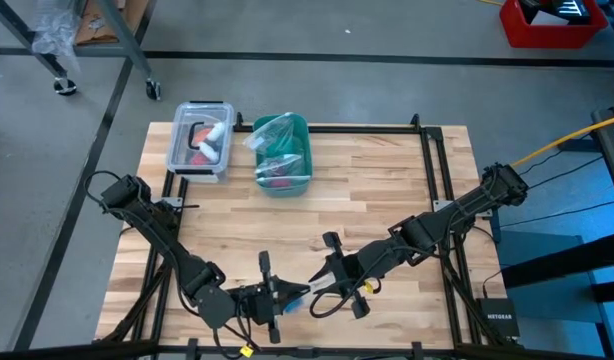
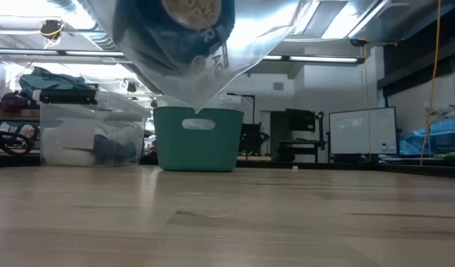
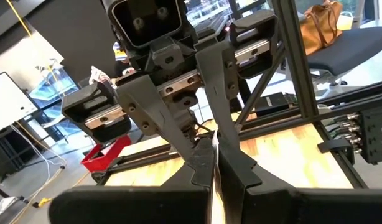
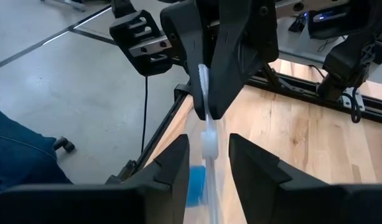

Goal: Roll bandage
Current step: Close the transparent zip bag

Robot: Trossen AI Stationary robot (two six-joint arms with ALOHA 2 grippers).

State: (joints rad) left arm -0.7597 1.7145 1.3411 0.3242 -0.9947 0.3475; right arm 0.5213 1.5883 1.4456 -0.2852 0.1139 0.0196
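At table front, left claw (image 4: 206, 93) pinches clear bag (bandage (image 4: 196, 185) inside); right claw (image 4: 208, 163) open.

Two dark, matte, jointed arms are seen, black cables trailing along each. The left claw (image 1: 277, 297) and right claw (image 1: 322, 283) are built of angular black fingers on ribbed, screw-fastened rail blocks.
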